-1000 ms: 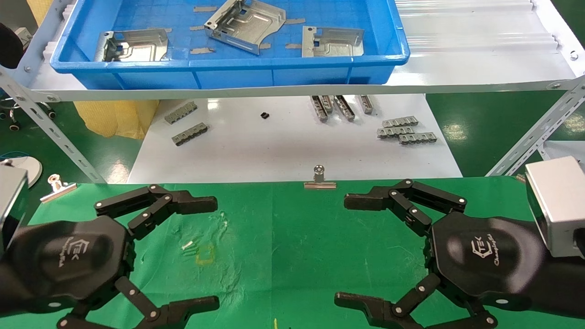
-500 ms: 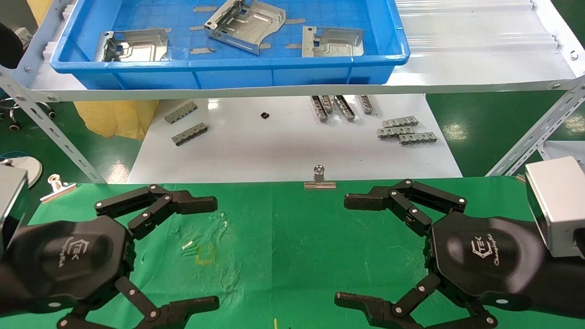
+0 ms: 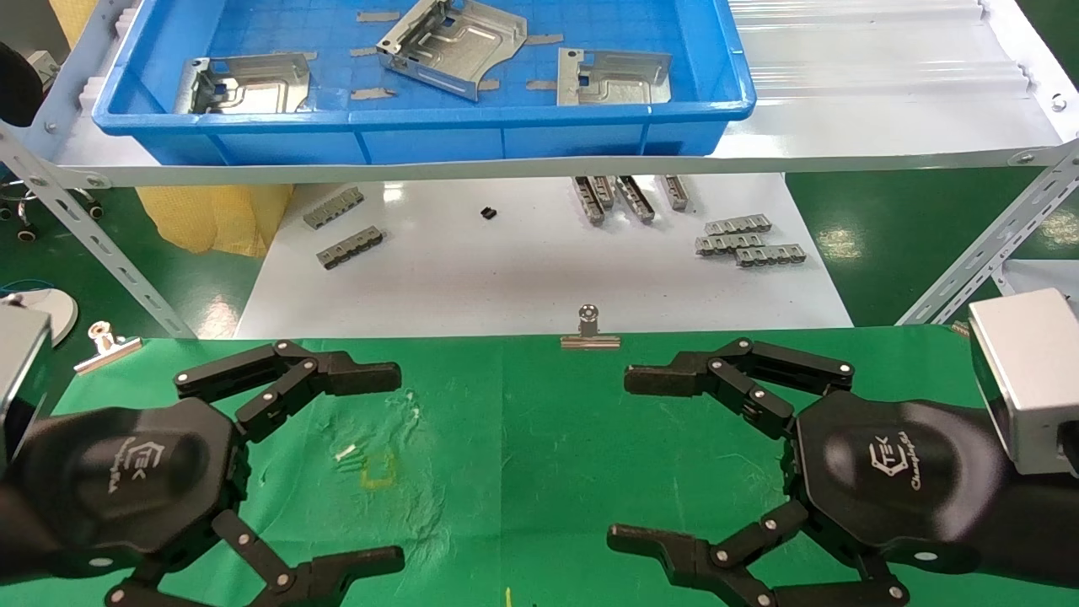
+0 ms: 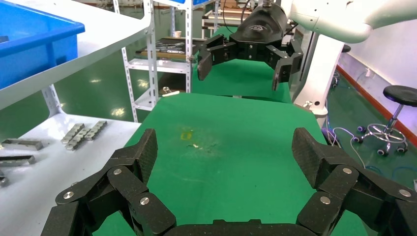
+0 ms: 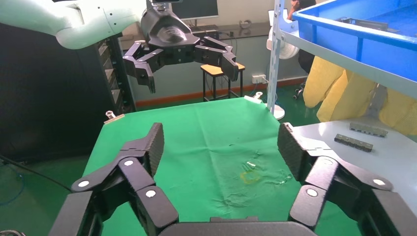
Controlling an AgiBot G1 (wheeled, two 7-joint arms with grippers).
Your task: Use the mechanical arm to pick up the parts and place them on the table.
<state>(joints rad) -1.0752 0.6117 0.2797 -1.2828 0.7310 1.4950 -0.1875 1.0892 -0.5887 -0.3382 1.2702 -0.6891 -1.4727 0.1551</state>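
Three silvery sheet-metal parts (image 3: 244, 84) (image 3: 455, 42) (image 3: 613, 77) lie in the blue tray (image 3: 421, 114) on the far shelf. The table (image 3: 539, 421) is covered in green cloth with a small yellow mark (image 3: 378, 468). My left gripper (image 3: 389, 468) hovers open over the cloth at the near left, holding nothing. The right gripper (image 3: 628, 458) hovers open at the near right, facing the left one, also holding nothing. In the left wrist view my own left gripper (image 4: 226, 152) spans bare cloth, with the right gripper (image 4: 243, 59) beyond it. The right wrist view shows the right gripper (image 5: 221, 147) wide apart.
The tray rests on a white shelf (image 3: 885, 126) with slanted metal struts (image 3: 101, 244) (image 3: 986, 244). Below it, small grey ridged bars (image 3: 746, 240) (image 3: 346, 228) lie on the white tabletop (image 3: 523, 270). Binder clips (image 3: 589, 330) (image 3: 105, 346) hold the cloth's far edge.
The right gripper's fingers have shifted slightly toward the middle of the table. The left gripper and the parts have not moved.
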